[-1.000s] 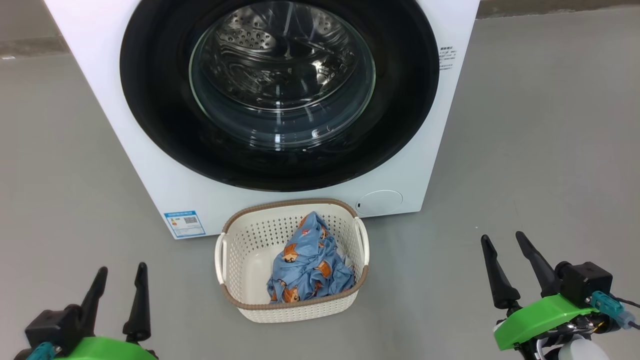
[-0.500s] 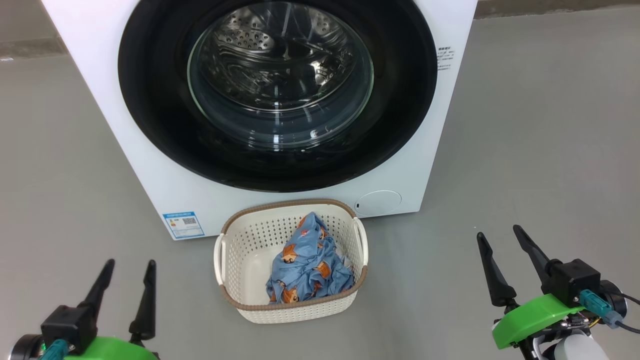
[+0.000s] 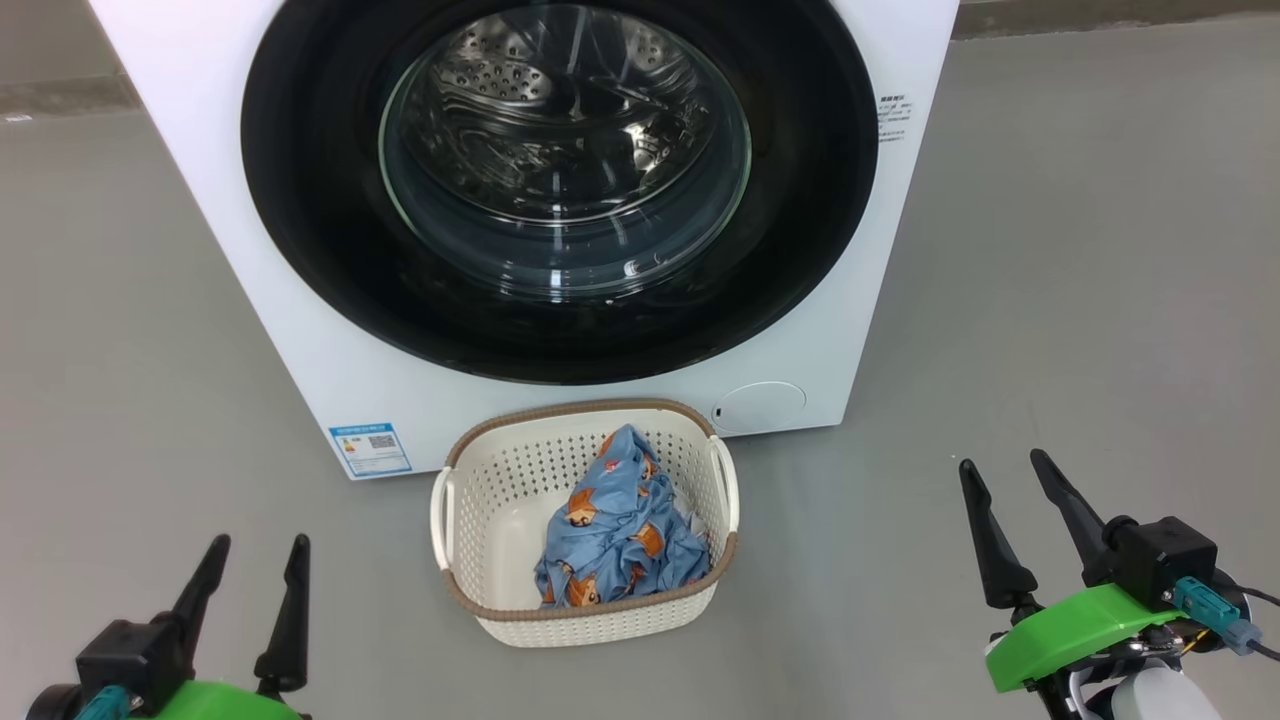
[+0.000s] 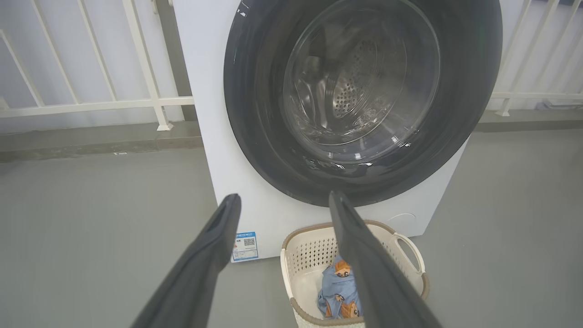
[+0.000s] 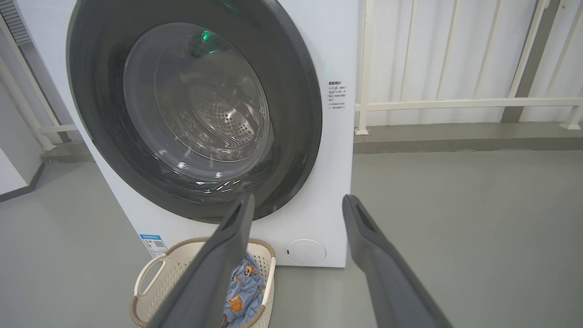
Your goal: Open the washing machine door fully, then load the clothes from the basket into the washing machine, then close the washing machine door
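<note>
Change: left hand (image 3: 260,545) and right hand (image 3: 1002,462) were kept nearly still, both spread and empty | Door (image 3: 310,200) was left shut on washing machine (image 3: 300,350), untouched | Clothes (image 3: 620,530) were kept bundled in basket (image 3: 455,590) on floor (image 3: 150,350) | Door-opening step was judged not yet begun.
</note>
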